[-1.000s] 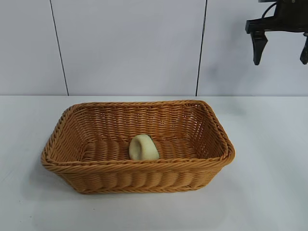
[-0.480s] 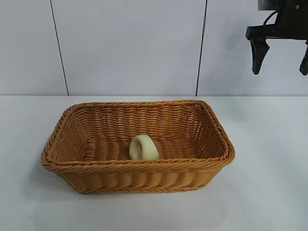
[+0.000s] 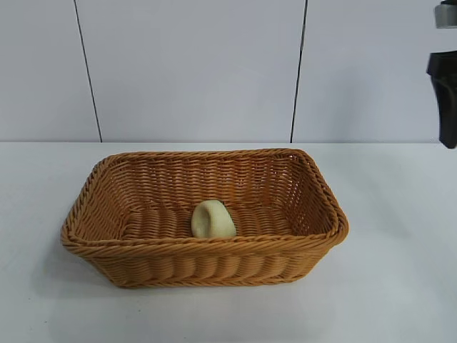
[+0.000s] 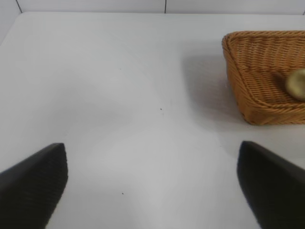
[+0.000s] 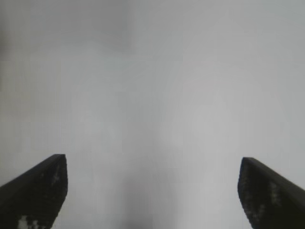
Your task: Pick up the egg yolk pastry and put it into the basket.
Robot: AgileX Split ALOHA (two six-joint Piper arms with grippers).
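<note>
The egg yolk pastry [image 3: 212, 220], a pale cream-yellow lump, lies inside the orange-tan wicker basket [image 3: 214, 261], near its front wall. In the left wrist view the basket [image 4: 248, 71] stands off to one side with the pastry [image 4: 296, 84] in it. My left gripper [image 4: 152, 186] is open over bare table, well away from the basket, with nothing between its fingers. My right gripper [image 5: 152, 191] is open and empty too. In the exterior view only one of its dark fingers [image 3: 447, 107] shows, high at the right edge and far above the table.
The white table [image 3: 400, 271] spreads bare around the basket. Behind it stands a white panelled wall [image 3: 193, 71] with dark vertical seams.
The right gripper has moved right and slightly down in the exterior view, so only one finger still shows. The pastry and basket have not moved.
</note>
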